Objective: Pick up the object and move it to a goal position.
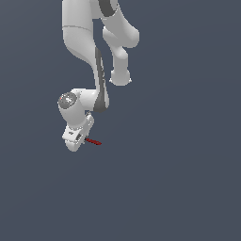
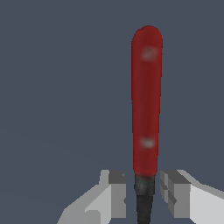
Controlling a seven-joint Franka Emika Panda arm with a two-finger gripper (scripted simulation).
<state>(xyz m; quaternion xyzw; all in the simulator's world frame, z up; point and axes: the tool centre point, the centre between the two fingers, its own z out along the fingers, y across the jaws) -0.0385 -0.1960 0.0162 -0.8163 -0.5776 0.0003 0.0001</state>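
The object is a thin tool with a red handle (image 2: 147, 100) and a black shaft (image 2: 144, 197). In the wrist view the shaft runs between my two grey fingertips (image 2: 117, 188), with a clear gap at each side. The handle sticks out well beyond them. My gripper (image 2: 143, 192) is open wider than the shaft and does not grip the object. In the exterior view the gripper (image 1: 81, 140) hangs below the white arm, and the red handle (image 1: 94, 142) pokes out toward the exterior view's right. I cannot tell its height above the floor.
The white arm (image 1: 94, 56) comes down from the upper part of the exterior view. Around it is only a plain dark blue-grey ground (image 1: 179, 179), with no other objects, edges or goal marker in view.
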